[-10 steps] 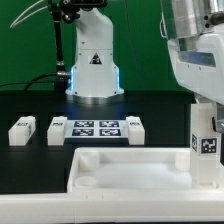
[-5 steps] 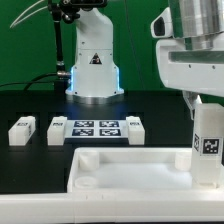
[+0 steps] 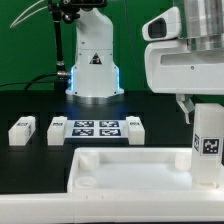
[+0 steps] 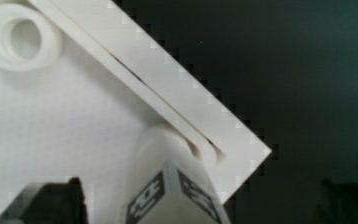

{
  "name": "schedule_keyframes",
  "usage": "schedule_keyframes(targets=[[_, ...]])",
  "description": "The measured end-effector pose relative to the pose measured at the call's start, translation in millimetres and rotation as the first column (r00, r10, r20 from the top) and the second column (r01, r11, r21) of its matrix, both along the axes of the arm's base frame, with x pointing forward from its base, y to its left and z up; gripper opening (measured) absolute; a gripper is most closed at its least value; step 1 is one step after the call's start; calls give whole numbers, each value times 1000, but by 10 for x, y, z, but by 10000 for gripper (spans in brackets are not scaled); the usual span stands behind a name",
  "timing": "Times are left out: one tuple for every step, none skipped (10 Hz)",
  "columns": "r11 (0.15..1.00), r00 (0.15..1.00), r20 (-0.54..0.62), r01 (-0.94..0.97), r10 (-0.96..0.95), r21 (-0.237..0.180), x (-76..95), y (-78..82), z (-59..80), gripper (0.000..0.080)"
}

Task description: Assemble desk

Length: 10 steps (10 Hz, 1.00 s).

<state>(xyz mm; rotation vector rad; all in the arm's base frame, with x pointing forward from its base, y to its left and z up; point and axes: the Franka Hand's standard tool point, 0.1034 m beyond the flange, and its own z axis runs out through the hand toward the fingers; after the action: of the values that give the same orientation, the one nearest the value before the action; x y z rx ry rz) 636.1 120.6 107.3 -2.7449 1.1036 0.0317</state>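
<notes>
Fingers (image 3: 186,108) spread open, gripping nothing, one just beside the top of the upright white leg (image 3: 205,125), which stands below them in a corner of the desk top (image 3: 130,178) and bears a black-and-white square tag (image 3: 210,145).

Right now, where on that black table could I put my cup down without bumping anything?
The widest bare patch is the black table on the exterior view's left, in front of the first two lying legs. A narrow strip runs between the desk top's rear rim and the marker board. The row of lying legs beside that board is crowded.
</notes>
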Motion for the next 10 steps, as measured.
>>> schedule_keyframes(targets=[[980, 980, 25, -195, 196, -49, 9, -85, -2, 649], [933, 936, 30, -347, 351, -95, 16, -110, -10, 649], [909, 911, 43, -404, 410, -107, 49, -114, 0, 649], [913, 915, 51, -393, 400, -110, 61, -127, -2, 649], [922, 924, 49, -372, 379, -108, 59, -122, -3, 649], [921, 923, 49, -374, 381, -109, 60, -125, -4, 561], [921, 924, 49, -373, 380, -109, 60, -125, -4, 417], [948, 950, 42, -302, 308, -102, 57, -129, -5, 291], [968, 971, 36, -230, 234, -97, 58, -145, -7, 291], [979, 983, 32, -180, 183, -92, 57, -145, -8, 294]])
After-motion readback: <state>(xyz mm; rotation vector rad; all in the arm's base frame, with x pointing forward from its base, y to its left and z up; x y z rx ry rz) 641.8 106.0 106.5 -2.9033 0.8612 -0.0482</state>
